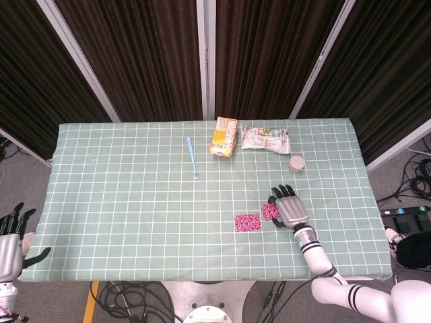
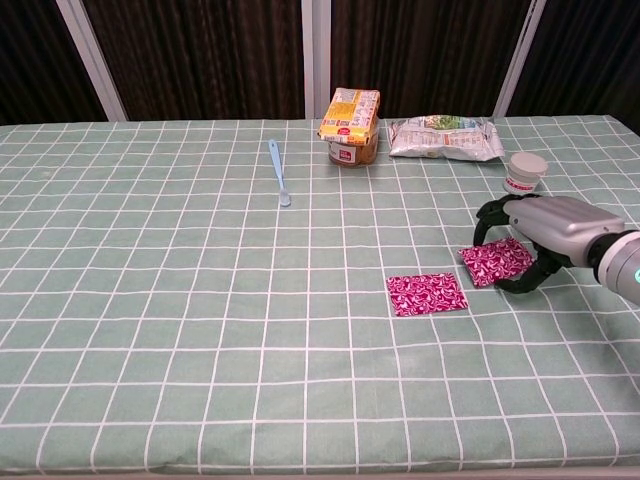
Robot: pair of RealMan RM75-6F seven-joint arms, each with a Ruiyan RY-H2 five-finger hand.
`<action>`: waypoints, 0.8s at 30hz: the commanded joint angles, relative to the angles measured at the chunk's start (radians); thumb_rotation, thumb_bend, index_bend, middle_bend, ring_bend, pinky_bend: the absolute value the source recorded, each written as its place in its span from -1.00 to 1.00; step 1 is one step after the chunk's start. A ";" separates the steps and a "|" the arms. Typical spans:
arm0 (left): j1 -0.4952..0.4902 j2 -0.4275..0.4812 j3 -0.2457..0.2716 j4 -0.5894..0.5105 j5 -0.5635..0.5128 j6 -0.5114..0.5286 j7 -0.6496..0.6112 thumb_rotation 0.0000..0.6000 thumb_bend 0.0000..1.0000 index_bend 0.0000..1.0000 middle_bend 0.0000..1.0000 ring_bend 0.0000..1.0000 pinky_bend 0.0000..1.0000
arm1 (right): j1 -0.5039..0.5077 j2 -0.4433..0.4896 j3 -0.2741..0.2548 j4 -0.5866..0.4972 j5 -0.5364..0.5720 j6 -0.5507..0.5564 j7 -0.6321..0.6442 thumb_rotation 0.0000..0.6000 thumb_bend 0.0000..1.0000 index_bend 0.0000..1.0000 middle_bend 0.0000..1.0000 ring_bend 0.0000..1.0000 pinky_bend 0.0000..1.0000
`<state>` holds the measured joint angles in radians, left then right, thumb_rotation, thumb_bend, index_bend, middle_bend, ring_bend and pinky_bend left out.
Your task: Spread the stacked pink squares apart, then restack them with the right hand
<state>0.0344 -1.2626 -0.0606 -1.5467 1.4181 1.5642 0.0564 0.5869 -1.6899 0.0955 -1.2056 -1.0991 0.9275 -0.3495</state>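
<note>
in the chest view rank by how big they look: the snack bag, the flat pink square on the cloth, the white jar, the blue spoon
1. Snack bag, largest though farthest back.
2. Flat pink square; it lies nearer the camera, which may flatter it.
3. and 4. White jar and blue spoon: unsure, the spoon is long and thin, the jar short and squat.

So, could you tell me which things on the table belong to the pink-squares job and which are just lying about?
Part of the job:
- flat pink square, lying alone on the cloth
- second pink square, under the fingers of the right hand

Just lying about:
- blue spoon
- orange box on a jar
- snack bag
- small white tub
- left hand, off the table's edge
</note>
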 commanded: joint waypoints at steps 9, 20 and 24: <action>-0.006 0.003 -0.002 -0.004 0.005 -0.003 0.000 1.00 -0.69 -0.58 -0.71 -0.72 -0.71 | 0.011 0.082 0.035 -0.202 0.048 -0.014 -0.029 0.86 -0.58 -0.36 -0.81 -1.00 -1.00; -0.002 -0.003 0.004 0.004 0.003 -0.007 -0.011 1.00 -0.69 -0.58 -0.71 -0.72 -0.71 | 0.051 0.010 0.034 -0.263 0.167 0.000 -0.160 0.72 -0.58 -0.39 -0.83 -1.00 -1.00; -0.001 -0.002 0.004 0.006 0.002 -0.007 -0.015 1.00 -0.69 -0.58 -0.71 -0.72 -0.71 | 0.059 -0.014 0.035 -0.270 0.207 0.020 -0.193 0.70 -0.58 -0.40 -0.84 -1.00 -1.00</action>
<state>0.0336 -1.2650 -0.0562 -1.5404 1.4205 1.5570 0.0410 0.6415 -1.6961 0.1301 -1.4716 -0.9014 0.9396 -0.5326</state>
